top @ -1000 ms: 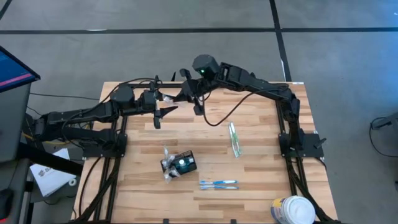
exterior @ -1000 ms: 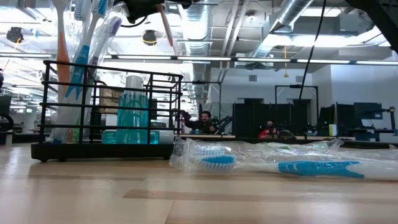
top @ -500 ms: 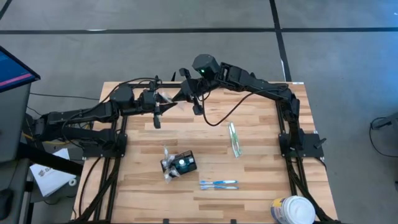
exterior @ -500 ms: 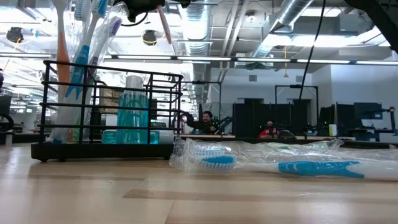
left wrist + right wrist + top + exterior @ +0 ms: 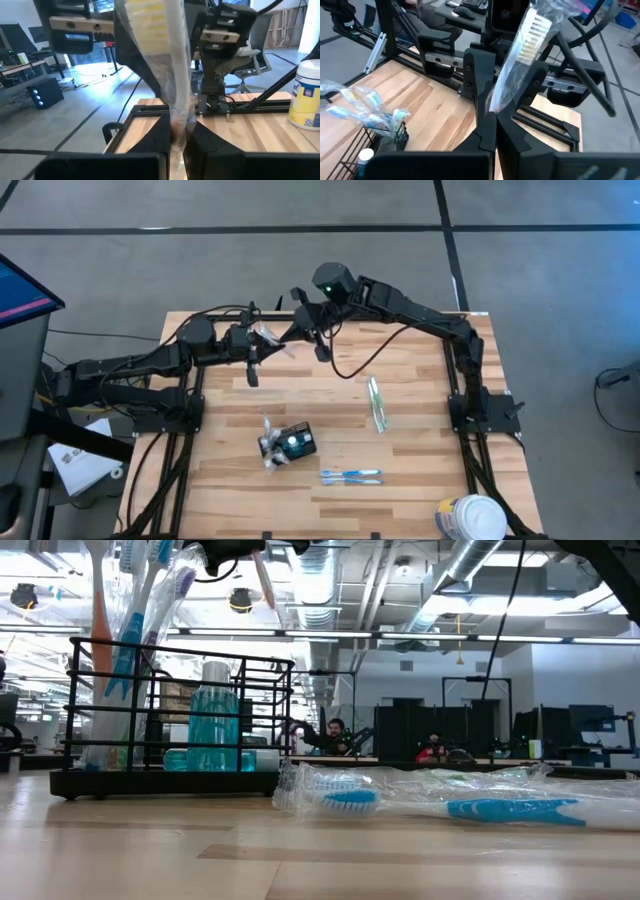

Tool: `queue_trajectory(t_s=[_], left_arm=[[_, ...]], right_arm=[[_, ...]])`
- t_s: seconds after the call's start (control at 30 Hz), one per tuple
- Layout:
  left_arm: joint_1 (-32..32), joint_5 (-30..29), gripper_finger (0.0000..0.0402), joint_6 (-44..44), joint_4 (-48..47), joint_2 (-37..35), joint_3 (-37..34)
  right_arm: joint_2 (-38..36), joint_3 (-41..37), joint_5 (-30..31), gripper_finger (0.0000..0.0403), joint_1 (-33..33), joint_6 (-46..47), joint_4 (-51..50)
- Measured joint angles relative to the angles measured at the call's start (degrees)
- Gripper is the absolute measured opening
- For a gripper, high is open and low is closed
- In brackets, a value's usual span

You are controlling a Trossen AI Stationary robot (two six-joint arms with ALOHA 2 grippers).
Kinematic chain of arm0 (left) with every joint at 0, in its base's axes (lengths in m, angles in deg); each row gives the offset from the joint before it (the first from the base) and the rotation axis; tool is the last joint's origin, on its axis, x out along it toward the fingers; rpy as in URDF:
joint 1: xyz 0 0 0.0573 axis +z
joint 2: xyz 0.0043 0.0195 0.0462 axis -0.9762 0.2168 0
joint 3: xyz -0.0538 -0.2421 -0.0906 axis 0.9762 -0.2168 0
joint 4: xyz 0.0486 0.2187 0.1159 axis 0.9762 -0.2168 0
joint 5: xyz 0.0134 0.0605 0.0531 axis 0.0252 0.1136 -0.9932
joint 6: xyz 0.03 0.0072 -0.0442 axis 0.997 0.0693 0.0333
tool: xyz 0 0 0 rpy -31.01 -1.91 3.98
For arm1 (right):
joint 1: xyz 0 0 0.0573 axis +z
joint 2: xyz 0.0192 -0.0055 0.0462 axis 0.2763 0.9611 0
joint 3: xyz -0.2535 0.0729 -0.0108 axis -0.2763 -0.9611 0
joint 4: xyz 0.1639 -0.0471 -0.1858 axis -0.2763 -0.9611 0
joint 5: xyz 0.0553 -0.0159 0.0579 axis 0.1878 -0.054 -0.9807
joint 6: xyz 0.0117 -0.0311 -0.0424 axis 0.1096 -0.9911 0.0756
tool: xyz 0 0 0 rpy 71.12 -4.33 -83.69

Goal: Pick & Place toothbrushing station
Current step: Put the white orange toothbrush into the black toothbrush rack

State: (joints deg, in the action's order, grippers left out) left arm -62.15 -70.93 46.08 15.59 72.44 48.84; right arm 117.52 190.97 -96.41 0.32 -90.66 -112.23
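The table (image 5: 420, 430) is a pale butcher-block wooden top on a black frame, standing on a grey concrete floor crossed by dark tape lines. Near the middle of its front half sits the toothbrushing station (image 5: 291, 444), a small black wire-frame holder; in the low view it holds upright wrapped toothbrushes and a clear bottle of blue liquid (image 5: 215, 730). Just beside it toward the front edge lies a pair of blue-and-white toothbrushes in clear wrap (image 5: 351, 476), and farther to the right a green-tinted wrapped toothbrush (image 5: 377, 404) lies apart. A white round tub with blue-yellow print (image 5: 470, 517) stands at the front right corner.

Both arms meet above the back of the table. The left gripper (image 5: 262, 350) has its fingers closed on a toothbrush in a clear plastic sleeve (image 5: 172, 65), pinched at its lower end. The right gripper (image 5: 300, 330) is closed on the same sleeve, it seems, close beside the left gripper's tips, away from the end where pale bristles (image 5: 532, 27) show.

Beyond the table the low view shows an open workshop with ceiling ducts, strip lights, dark desks and seated people (image 5: 335, 735) far behind.
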Motion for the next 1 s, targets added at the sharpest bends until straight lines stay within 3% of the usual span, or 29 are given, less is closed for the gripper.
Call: queue_trajectory(t_s=[0.27, 0.6, 1.0], left_arm=[[0.0, 0.0, 0.0013, -0.1, -1.3, 0.0, 0.0], [0.0, 0.1, 0.0014, -0.4, -1.6, 0.0, 0.0], [0.0, 0.1, 0.0016, -0.6, -2.1, 0.0, 0.0]], right_arm=[[-2.6, 0.1, -9.0, 0.0023, -2.8, 1.7, -2.1], [-2.4, -1.3, -10.1, 0.0104, -3.6, 6.1, -1.2], [-2.4, -2.3, -11.5, 0.0113, -3.0, 9.4, 4.4]])
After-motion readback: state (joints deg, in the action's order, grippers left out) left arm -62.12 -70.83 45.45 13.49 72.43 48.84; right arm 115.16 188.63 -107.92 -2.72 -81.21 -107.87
